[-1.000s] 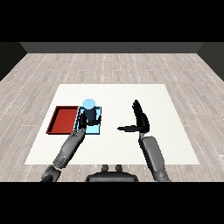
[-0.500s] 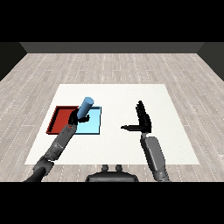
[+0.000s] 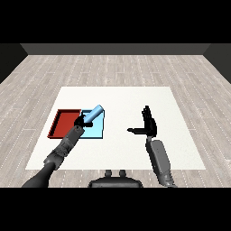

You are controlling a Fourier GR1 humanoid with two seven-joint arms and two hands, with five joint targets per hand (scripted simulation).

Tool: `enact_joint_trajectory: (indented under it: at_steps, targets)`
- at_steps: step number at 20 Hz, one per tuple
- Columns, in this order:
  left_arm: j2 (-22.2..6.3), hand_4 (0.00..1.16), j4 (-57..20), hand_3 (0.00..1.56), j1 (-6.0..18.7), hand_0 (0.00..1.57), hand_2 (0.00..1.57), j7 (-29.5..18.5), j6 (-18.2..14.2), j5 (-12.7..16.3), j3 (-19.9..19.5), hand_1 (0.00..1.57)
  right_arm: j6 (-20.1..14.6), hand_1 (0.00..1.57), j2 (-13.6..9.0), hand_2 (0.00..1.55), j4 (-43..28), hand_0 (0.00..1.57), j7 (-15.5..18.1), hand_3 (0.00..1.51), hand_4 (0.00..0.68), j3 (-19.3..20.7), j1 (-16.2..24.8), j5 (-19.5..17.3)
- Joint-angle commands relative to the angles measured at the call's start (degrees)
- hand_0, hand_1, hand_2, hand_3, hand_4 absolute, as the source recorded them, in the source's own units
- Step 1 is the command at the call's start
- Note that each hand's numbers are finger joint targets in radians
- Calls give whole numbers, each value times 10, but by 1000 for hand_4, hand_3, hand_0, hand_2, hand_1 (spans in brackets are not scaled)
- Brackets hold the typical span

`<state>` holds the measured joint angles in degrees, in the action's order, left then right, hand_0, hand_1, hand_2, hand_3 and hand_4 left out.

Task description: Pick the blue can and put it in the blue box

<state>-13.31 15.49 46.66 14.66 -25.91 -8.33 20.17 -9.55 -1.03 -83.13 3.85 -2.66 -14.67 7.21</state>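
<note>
Head view shows the white table (image 3: 135, 149) with a red tray (image 3: 64, 123) and a light blue tray (image 3: 97, 131) lying side by side, touching along one edge, on its left half. The left hand (image 3: 81, 121) reaches in from the lower left and curls round the lower end of the blue can (image 3: 94, 113). The can is tilted, its top leaning up and to the right, and it hangs over the light blue tray near the edge shared with the red tray; whether its lower end touches the tray floor cannot be told. The right hand (image 3: 147, 125) stands well apart on the right side of the table, fingers straight and pointing up, thumb stretched out to the left, holding nothing.
</note>
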Motion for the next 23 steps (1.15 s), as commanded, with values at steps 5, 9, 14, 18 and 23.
enact_joint_trajectory:
  at_steps: [5,9,14,18,23]
  targets:
    - [41,739,-77,0,-10,1049,950,-21,38,44,-58,1049,28,0,-22,0,63,0,18,0,0,43,-29,28]
    - [55,694,-120,0,30,0,0,26,213,-19,11,0,34,0,-19,0,67,0,34,0,0,53,-25,39]
    - [36,0,-107,0,10,0,0,1,-11,37,-64,0,29,0,-24,0,80,0,52,0,0,47,-19,19]
    - [25,0,-30,0,2,0,0,-115,-169,50,-88,0,29,0,-25,0,65,0,48,0,0,37,-15,11]
    - [13,0,124,0,-5,0,0,-311,-128,120,-162,0,38,0,-42,0,53,0,61,0,0,25,7,-9]
